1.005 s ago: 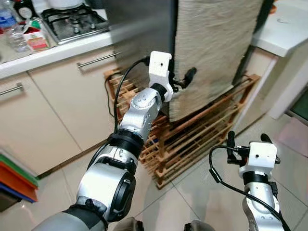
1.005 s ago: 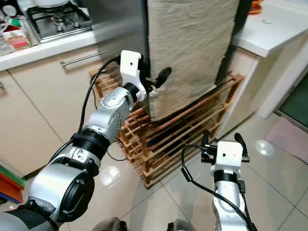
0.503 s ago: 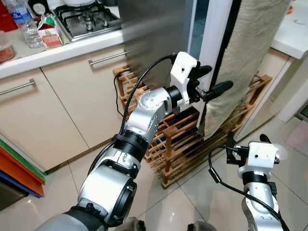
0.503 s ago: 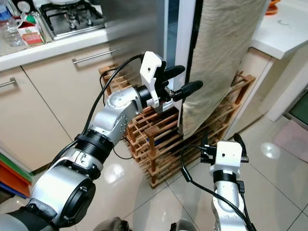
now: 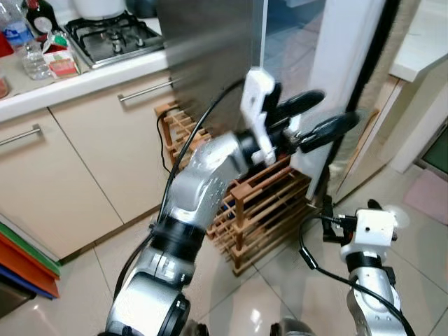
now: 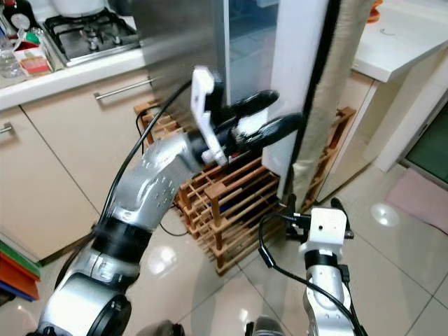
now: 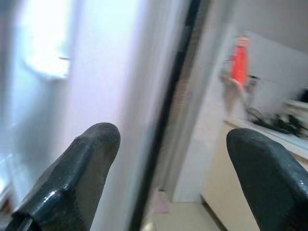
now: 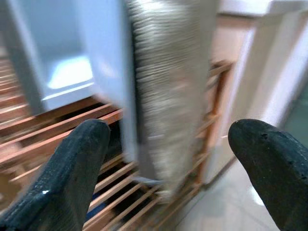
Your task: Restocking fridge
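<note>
The left gripper [image 5: 323, 117], fingers spread and holding nothing, presses the inner edge of the fridge door [image 6: 297, 84]. It seems it could slip off, letting the door swing against the wooden rack [image 5: 262, 210]. The right gripper [image 5: 348, 212] hangs low, fingers apart and empty.

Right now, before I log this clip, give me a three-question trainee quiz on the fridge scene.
1. True or false: the fridge door is fully shut.
2. Which gripper is raised at the door's edge? A) left gripper B) right gripper
3. Fill in: the rack under the fridge is made of ____.

Key: 1 false, it stands partly open, with the towel hanging on its front. 2 A; its fingers are spread, holding nothing, while the right gripper hangs low, also open. 3 wood.
</note>
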### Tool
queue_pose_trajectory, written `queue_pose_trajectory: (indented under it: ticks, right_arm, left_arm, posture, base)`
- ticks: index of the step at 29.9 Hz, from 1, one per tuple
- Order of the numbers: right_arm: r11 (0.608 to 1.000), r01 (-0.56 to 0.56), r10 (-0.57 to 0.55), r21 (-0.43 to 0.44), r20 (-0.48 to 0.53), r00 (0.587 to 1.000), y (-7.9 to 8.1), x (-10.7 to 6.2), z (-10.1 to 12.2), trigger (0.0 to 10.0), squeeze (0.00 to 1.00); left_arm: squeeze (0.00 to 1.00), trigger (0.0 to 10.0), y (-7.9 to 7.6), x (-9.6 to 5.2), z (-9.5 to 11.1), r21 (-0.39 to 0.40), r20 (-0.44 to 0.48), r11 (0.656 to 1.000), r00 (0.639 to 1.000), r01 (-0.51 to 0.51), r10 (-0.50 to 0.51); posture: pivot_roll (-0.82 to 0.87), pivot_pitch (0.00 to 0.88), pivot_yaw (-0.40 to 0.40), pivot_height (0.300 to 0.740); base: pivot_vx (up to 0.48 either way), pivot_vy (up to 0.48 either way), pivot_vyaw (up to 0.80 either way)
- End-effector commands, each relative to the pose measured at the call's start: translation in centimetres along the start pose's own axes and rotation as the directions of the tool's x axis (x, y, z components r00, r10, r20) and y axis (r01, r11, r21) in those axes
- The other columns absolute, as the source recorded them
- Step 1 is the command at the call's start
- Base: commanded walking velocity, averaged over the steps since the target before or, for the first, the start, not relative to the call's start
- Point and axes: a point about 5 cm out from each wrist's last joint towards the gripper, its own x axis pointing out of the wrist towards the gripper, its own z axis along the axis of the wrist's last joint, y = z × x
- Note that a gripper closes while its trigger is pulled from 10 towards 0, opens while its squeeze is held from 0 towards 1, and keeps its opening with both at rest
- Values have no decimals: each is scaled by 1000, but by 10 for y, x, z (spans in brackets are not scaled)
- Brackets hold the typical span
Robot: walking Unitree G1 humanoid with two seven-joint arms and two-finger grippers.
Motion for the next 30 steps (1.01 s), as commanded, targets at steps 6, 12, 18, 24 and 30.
queue_pose_trajectory:
  ticks: [6, 12, 18, 24, 30]
  right_arm:
    - [960, -241, 249, 146, -40, 968, 31, 11, 1, 10000, 0]
    - [899, -411, 418, 154, -15, 908, 55, 32, 13, 10000, 0]
    - [926, -374, 372, 53, 37, 927, 54, 62, 31, 10000, 0]
    - [979, -204, 203, 7, 102, 974, 31, 81, 46, 10000, 0]
    - [988, -153, 154, -17, 130, 980, 20, 86, 51, 10000, 0]
  left_arm:
    - [0, 10000, 33, -66, 13, 23, -18, 954, 954, -299, 300]
    - [0, 10000, 63, -105, 2, 96, -28, 762, 763, -641, 646]
    - [0, 10000, 81, -135, -22, 341, -73, 493, 500, -801, 863]
    - [0, 10000, 90, -163, -43, 426, -60, 313, 318, -849, 946]
    - [0, 10000, 89, -162, -50, 419, -53, 296, 302, -858, 952]
  posture:
    - [-114, 0, 52, 703]
    - [-83, 0, 43, 703]
    - [-75, 0, 41, 703]
    - [-80, 0, 39, 703]
    - [-92, 0, 39, 703]
  base:
    - [0, 0, 0]
    - [0, 0, 0]
    - [0, 0, 0]
    - [0, 0, 0]
    - [0, 0, 0]
